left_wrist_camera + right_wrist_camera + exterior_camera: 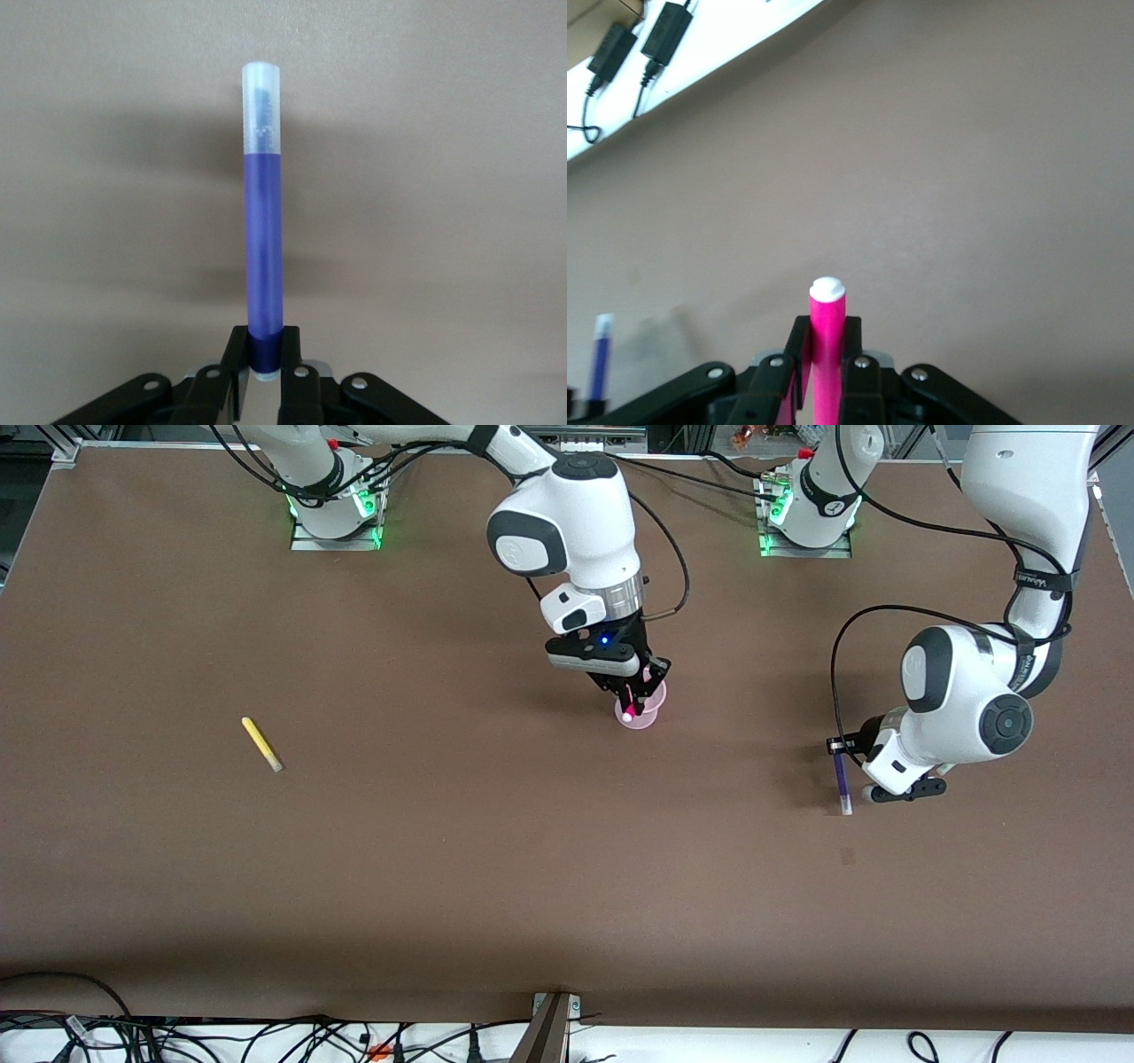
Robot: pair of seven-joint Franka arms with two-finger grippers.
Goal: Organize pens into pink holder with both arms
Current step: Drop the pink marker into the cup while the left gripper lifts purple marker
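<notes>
Translucent pale pink plastic cup point(643, 710) sits mid-table, one only. Right gripper point(634, 698) is over it, clamped tight on a magenta-pink marker pen point(629, 707). Left gripper point(838, 747), over the table's left-arm end, is closed on a purple marker pen point(842, 781) held about level. Three pens visible; a yellow marker pen point(261, 744) lies alone toward the right arm's end. Brown tabletop point(496, 868) is bare around them.

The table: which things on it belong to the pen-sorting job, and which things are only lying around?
Belong to the job:
- pink holder
- magenta pen, in the right gripper over the holder
- purple pen, in the left gripper
- yellow pen, loose toward the right arm's end

Only lying around:
- cables at the table's near edge
</notes>
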